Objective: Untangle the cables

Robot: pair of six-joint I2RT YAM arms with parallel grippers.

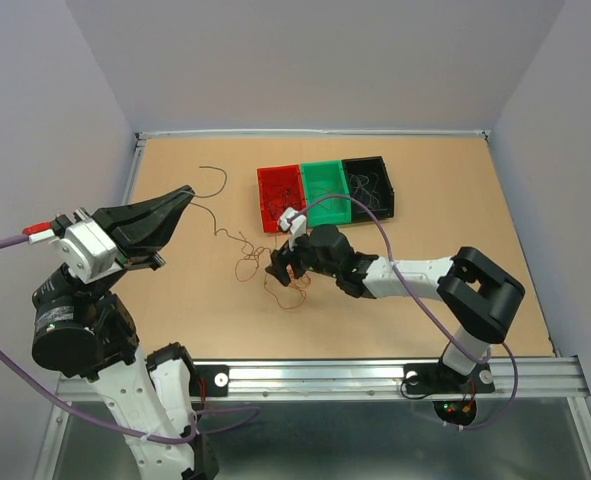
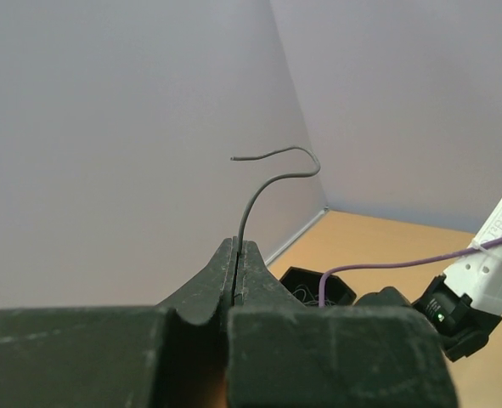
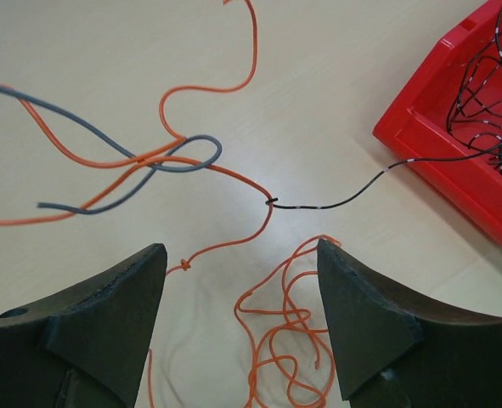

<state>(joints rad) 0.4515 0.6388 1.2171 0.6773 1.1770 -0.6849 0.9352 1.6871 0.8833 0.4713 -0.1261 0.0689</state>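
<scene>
cables [image 1: 247,265]: loose tangle on the tabletop, near red bin [image 3: 463,183] | orange strands [image 3: 278,316]: curly, knotted together | grey strand [image 3: 181,167]: looped through the orange, one end pinched in left gripper [image 2: 236,255], hooked tip in the air | black strand [image 3: 344,201]: white-banded, tied to an orange strand, runs into the bin

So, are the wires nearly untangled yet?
Not nearly. Some black wires lie in the red bin. The left jaws pinch the grey wire, lifted up. Left to do: it's looped through the orange wires, a black wire hooks them too, below the open right jaws.
</scene>
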